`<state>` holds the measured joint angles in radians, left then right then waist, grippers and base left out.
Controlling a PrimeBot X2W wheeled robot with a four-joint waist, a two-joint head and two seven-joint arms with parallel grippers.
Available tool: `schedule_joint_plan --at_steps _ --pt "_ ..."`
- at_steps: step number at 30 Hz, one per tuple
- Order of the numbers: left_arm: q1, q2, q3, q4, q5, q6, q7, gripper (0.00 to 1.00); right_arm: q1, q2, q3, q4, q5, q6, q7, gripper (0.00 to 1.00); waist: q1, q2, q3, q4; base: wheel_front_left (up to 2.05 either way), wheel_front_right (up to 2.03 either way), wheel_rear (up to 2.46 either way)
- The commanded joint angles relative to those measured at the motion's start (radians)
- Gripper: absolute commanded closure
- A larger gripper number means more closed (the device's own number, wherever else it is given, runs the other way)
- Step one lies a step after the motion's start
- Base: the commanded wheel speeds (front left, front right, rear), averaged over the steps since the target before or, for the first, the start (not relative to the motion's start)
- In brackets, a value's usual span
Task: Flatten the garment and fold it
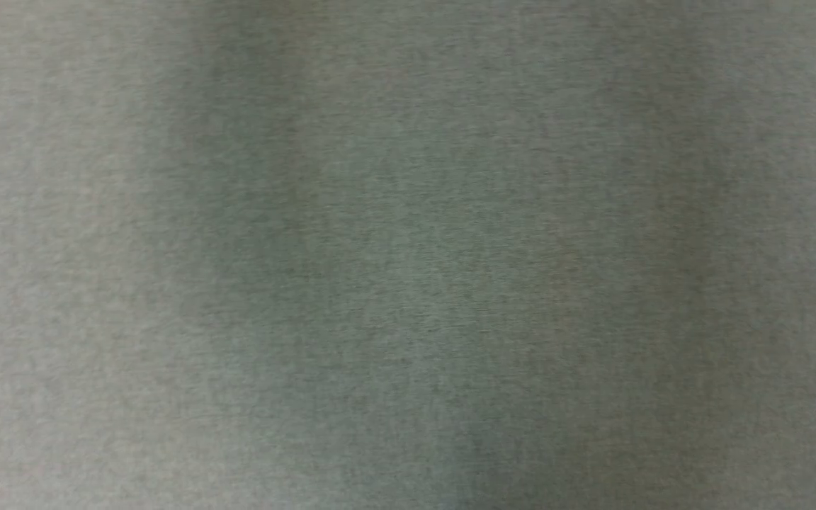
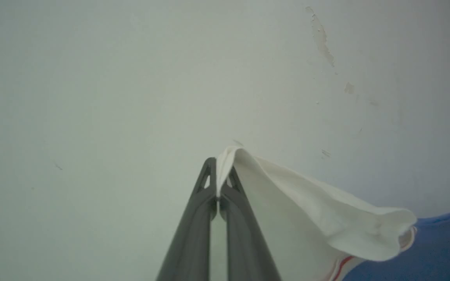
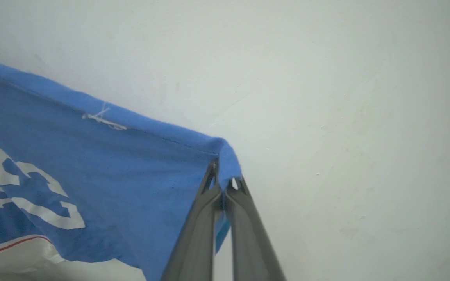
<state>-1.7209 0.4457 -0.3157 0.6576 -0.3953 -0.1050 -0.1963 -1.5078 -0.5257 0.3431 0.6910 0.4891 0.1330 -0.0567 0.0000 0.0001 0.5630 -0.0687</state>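
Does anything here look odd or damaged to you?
Yes: a loose white thread straggles from the blue edge of the garment, and the pale surface behind the left gripper has flaked patches at that view's upper right.

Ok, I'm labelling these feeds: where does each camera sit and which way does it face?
Head view: on the head, facing forward and down at a blurred grey surface.
Left wrist view: on the left wrist, along the left gripper, shut on the garment by its white sleeve; pale surface behind.
Right wrist view: on the right wrist, along the right gripper, shut on the garment's blue edge.
Shared: both wrist views show the garment and pale surface.
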Motion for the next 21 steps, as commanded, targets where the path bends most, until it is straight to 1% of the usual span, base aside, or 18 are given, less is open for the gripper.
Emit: schedule_joint_plan --at_steps 1,7,11,14,16,19,21 --pt "0.063 -0.011 -0.011 0.014 -0.013 -0.007 -0.011 1.0 0.05 0.014 0.011 0.015 0.024 -0.002 -0.014 1.0 0.0 -0.0001 -0.011 0.021 0.0 0.0 0.0" --pt "0.401 -0.05 -0.075 0.028 -0.06 -0.018 -0.035 1.0 0.276 0.038 0.139 0.027 0.06 -0.002 -0.081 1.0 0.0 -0.0001 -0.085 0.051 0.0 0.0 0.0" --pt "0.661 -0.058 -0.109 0.006 -0.098 -0.019 -0.021 1.0 0.441 0.028 0.235 0.022 0.076 -0.002 -0.103 1.0 0.0 -0.0001 -0.162 0.069 0.0 0.0 0.0" --pt "0.836 -0.036 -0.124 -0.019 -0.131 -0.02 0.018 1.0 0.558 0.007 0.304 0.001 0.118 -0.002 -0.096 1.0 0.0 -0.0001 -0.222 0.081 0.0 0.0 0.0" --pt "0.941 -0.015 -0.131 -0.049 -0.154 -0.02 0.063 1.0 0.621 -0.032 0.355 -0.023 0.131 -0.002 -0.093 1.0 0.0 -0.0001 -0.26 0.09 0.0 0.0 0.0" --pt "1.087 0.037 -0.14 -0.119 -0.182 -0.012 0.139 1.0 0.707 -0.083 0.406 -0.059 0.176 -0.002 -0.074 1.0 0.0 -0.0001 -0.316 0.1 0.0 0.0 0.0" --pt "1.185 0.071 -0.138 -0.182 -0.219 -0.005 0.209 1.0 0.753 -0.123 0.437 -0.086 0.197 -0.002 -0.056 1.0 0.0 -0.0001 -0.349 0.105 0.0 0.0 0.0"
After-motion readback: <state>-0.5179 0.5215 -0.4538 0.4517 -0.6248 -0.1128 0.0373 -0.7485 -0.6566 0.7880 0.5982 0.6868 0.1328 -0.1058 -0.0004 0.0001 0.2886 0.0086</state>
